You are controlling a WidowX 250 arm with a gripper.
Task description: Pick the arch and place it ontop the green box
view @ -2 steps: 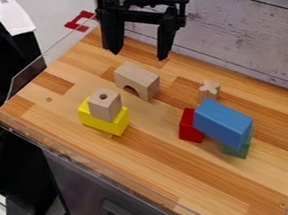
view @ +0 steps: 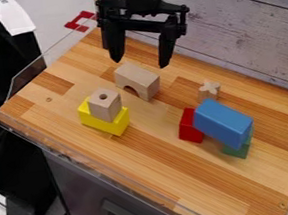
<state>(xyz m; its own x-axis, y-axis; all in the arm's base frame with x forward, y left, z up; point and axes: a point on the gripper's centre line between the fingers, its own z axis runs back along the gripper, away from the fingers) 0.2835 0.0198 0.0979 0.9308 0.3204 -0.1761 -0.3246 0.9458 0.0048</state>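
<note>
The black gripper (view: pixel 140 63) hangs open at the top of the view, its two fingertips apart, just above and behind the arch. The arch (view: pixel 138 80) is a natural wood block standing on the wooden table, its curved cutout facing the front left. At the lower right, a green block (view: pixel 238 150) is partly hidden under one end of a tilted blue block (view: pixel 223 122). The blue block also lies over a red block (view: pixel 189 127).
Left of centre, a wooden cube with a hole (view: pixel 105 105) sits on a yellow block (view: pixel 105 121). A small star-topped wooden piece (view: pixel 209 90) stands behind the blue block. A grey plank wall (view: pixel 243 25) borders the back; a clear rim edges the table (view: pixel 148 164).
The gripper has come down slightly toward the arch, its fingers still apart. The blocks have not moved.
</note>
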